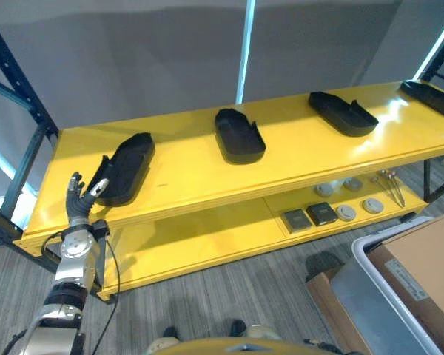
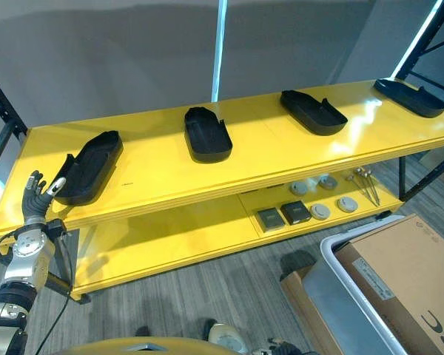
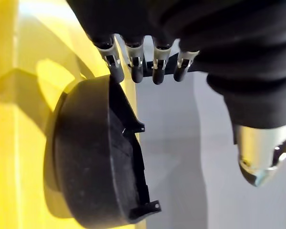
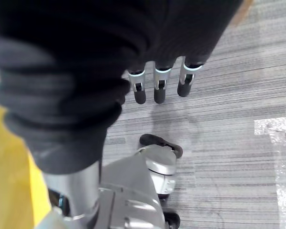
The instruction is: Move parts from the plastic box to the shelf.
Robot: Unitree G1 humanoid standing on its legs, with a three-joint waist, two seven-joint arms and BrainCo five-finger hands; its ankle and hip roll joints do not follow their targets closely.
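Parts line the yellow shelf [image 1: 296, 159]: four black trays, the leftmost tray [image 1: 124, 168] just beside the released left hand [image 1: 80, 197]; right hand [image 4: 158, 83] hangs relaxed, empty; plastic box [image 2: 348, 296] may hold more

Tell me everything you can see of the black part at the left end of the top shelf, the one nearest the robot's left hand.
The black part is a long, shallow tray-like shell of matte dark plastic, rounded at one end, with a raised rim and small tabs along its edge. It lies flat, hollow side up, at an angle on the yellow top shelf, near the front edge. The left hand is beside its near end with straight fingers; whether they touch it is unclear.
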